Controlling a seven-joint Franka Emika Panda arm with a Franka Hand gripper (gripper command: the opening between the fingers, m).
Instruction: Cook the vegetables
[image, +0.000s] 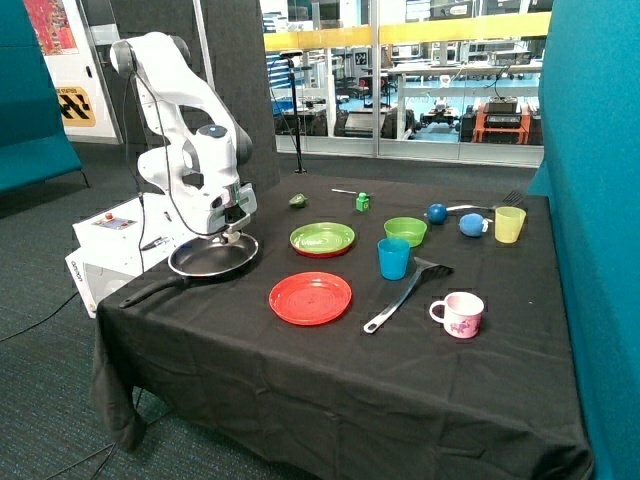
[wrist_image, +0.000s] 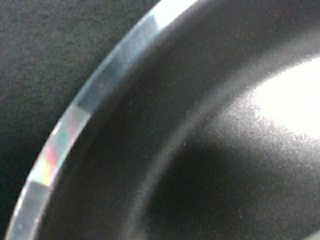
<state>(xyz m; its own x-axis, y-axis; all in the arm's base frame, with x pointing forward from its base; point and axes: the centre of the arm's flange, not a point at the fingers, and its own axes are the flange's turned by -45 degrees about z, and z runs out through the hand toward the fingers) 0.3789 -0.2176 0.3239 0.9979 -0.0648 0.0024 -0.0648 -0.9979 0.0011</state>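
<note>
**Arm Down At The Pan**

The gripper (image: 232, 236) sits low over the pan (image: 213, 257); I cannot tell its state. One dark green vegetable (image: 297, 200) waits at the pan's one o'clock. It looks small, light, maybe slippery. Pinch its middle.

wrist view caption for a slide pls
Close over the black frying pan, its shiny metal rim bordering the black tablecloth.
</note>
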